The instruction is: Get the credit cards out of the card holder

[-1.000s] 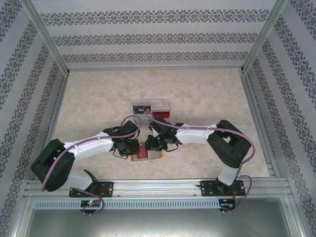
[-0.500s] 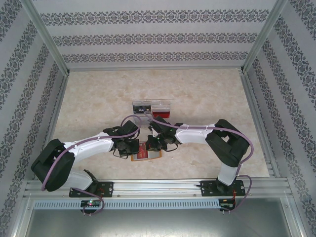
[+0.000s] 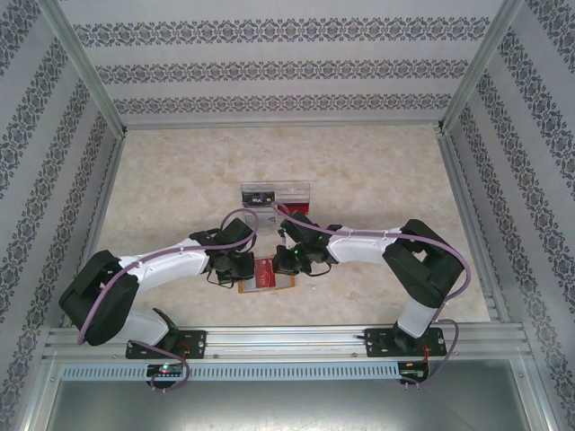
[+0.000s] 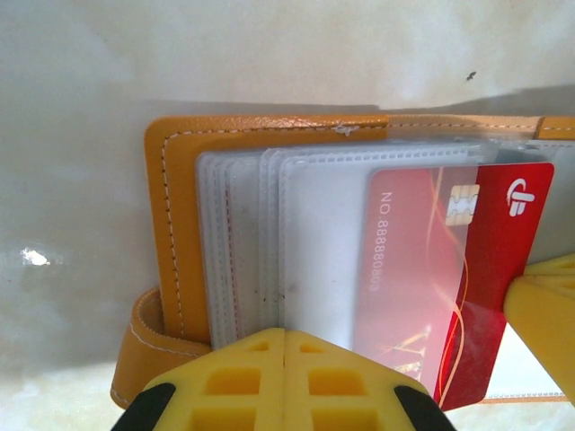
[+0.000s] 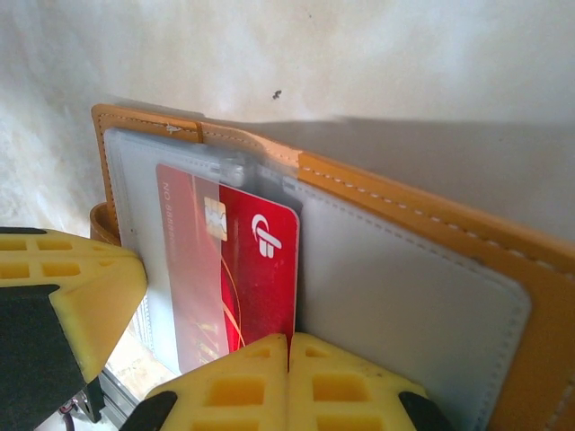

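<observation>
Marbled table point(image 3: 377, 171), with the open orange card holder point(image 3: 280, 284) lying near its 6 o'clock edge. Left gripper point(image 4: 285, 334): fingers pressed together on the 9 o'clock side of the holder's clear sleeves point(image 4: 314, 233). Right gripper point(image 5: 288, 339): fingers clamped on the red credit card point(image 5: 260, 269), which projects partway out of its sleeve.
</observation>
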Robot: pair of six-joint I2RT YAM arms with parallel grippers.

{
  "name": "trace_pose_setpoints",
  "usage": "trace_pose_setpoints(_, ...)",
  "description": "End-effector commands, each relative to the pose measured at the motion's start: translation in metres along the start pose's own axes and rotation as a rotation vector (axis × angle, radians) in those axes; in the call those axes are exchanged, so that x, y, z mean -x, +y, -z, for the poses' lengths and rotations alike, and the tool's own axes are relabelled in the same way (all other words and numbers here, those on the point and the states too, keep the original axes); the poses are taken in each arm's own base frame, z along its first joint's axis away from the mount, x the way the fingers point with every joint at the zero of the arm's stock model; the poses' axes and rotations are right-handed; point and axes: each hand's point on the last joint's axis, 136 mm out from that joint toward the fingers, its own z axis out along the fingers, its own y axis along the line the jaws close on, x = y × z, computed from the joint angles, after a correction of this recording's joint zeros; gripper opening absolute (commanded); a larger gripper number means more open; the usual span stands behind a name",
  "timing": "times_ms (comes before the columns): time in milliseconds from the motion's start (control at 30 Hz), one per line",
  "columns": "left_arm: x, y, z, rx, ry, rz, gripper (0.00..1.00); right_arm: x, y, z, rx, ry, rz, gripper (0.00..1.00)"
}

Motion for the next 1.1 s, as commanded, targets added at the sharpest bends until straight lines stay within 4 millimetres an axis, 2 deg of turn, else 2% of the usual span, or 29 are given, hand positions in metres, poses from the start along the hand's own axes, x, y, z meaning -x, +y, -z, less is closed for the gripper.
trace_pose_setpoints(0, -0.012, 0.03, -0.011, 0.126, 0.049, 0.024, 0.0, 0.001, 0.0, 0.0, 0.007, -0.005, -0.01, 0.15)
trace_pose_setpoints(67, -0.012, 0.029, -0.011, 0.12, 0.051, 0.023, 0.0, 0.002, 0.002, -0.003, 0.016, -0.006, -0.014, 0.2)
trace_pose_setpoints(233, -0.013, 0.028, -0.011, 0.113, 0.053, 0.023, 0.0, 0.003, 0.001, -0.007, 0.023, -0.001, -0.024, 0.2)
trace_pose_setpoints(367, -0.013, 0.028, -0.011, 0.113, 0.055, 0.023, 0.0, 0.002, -0.001, -0.009, 0.02, 0.002, -0.029, 0.14)
trace_pose_setpoints(467, -0.012, 0.029, -0.011, 0.121, 0.052, 0.023, 0.0, 0.001, -0.005, -0.007, 0.007, 0.001, -0.035, 0.05)
trace_pose_setpoints(600, -0.014, 0.036, -0.011, 0.152, 0.057, 0.018, 0.0, 0.002, -0.016, -0.002, -0.015, -0.006, -0.047, 0.01)
trace_pose_setpoints(867, -0.013, 0.037, -0.011, 0.161, 0.058, 0.013, 0.0, 0.003, -0.036, 0.014, -0.038, -0.011, -0.047, 0.0)
trace_pose_setpoints(1067, -0.011, 0.034, -0.009, 0.156, 0.053, 0.007, 0.0, 0.001, -0.04, 0.03, -0.03, -0.025, -0.032, 0.0)
